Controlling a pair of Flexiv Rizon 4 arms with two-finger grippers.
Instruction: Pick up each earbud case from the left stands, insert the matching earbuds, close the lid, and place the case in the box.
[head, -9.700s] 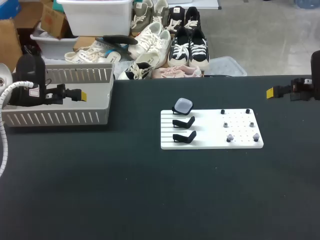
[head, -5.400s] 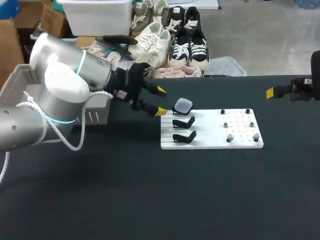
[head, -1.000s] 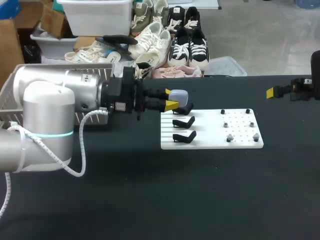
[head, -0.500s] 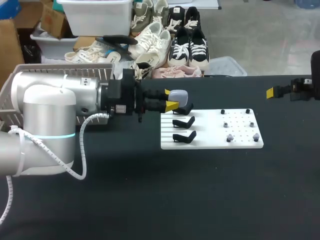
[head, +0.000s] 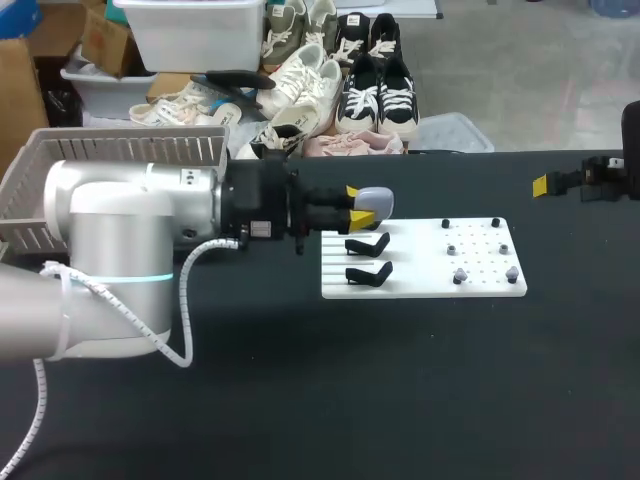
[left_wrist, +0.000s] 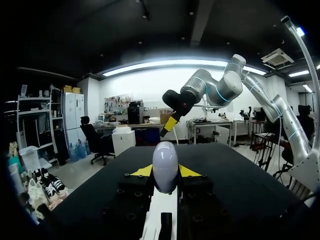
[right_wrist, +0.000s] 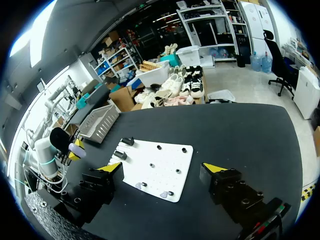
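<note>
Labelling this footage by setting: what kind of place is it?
Probably a robot lab bench: the left gripper holds an earbud case at a white pegged board on a black table.

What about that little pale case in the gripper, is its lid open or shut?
Shut, as far as shows: the earbud case in the left gripper is one smooth rounded shape, no lid raised.

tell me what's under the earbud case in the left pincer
The earbud case, gripped by the left pincer, sits over the far left corner of the white board. Its stand is hidden by case and pincer, so contact cannot be seen.
</note>
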